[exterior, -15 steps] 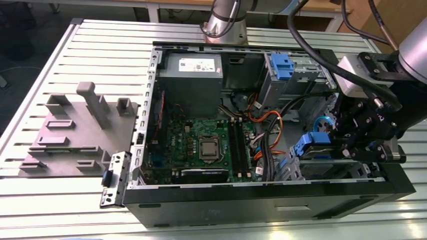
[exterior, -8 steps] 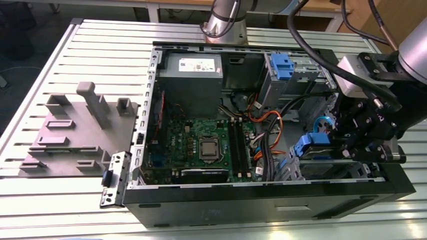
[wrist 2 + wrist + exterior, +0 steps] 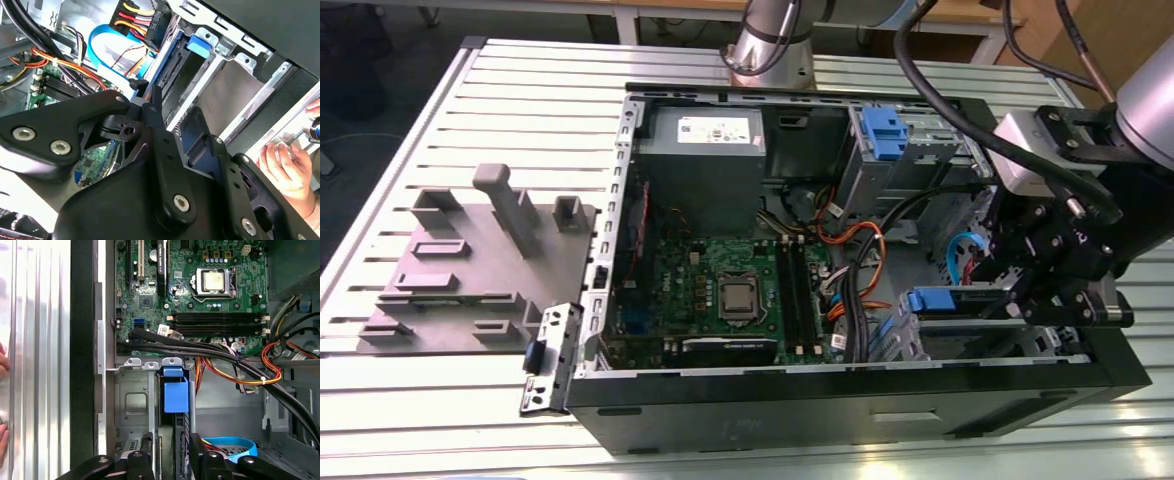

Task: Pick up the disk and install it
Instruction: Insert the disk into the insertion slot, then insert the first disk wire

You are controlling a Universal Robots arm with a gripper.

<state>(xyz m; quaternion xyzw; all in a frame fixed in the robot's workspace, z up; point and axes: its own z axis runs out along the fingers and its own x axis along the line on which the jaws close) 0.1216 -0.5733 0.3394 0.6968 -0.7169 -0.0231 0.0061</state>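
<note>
Within the drive bay (image 3: 131, 405), blue-framed disk (image 3: 175, 391)

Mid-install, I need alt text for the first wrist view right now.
The disk, seen edge-on by its blue carrier, sits in a grey drive bay of the open computer case, with the gripper straddling it. Beyond lie the green motherboard and orange, yellow and black cables.
</note>
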